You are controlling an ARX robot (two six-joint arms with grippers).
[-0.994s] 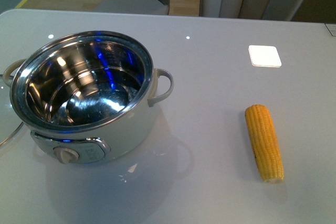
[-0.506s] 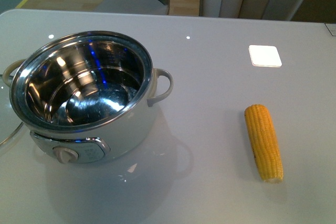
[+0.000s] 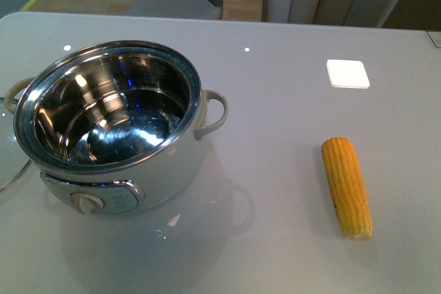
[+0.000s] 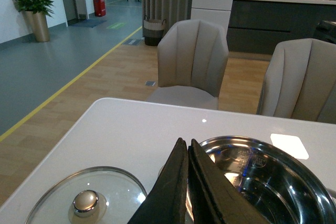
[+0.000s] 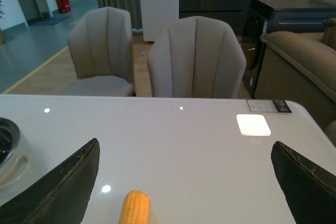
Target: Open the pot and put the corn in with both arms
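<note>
The white pot (image 3: pixel 172 163) stands open at the table's left, its steel inside empty. The glass lid (image 3: pixel 8 170) lies flat beside it at the far left edge. The yellow corn (image 3: pixel 346 187) lies on the table at the right, apart from the pot. Neither arm shows in the front view. In the left wrist view my left gripper (image 4: pixel 185 142) is shut and empty, above the table between the lid (image 4: pixel 86 203) and the pot (image 4: pixel 283 182). In the right wrist view my right gripper (image 5: pixel 185 144) is open wide, with the corn (image 5: pixel 135 208) low between its fingers (image 5: pixel 58 187).
A white square patch (image 3: pixel 347 73) sits on the table behind the corn. Grey chairs (image 5: pixel 195 59) stand past the table's far edge. One loop handle of the pot (image 3: pixel 215 111) points toward the corn.
The blue reflections inside the pot have faded and shifted. The pot, lid and corn have not moved.
</note>
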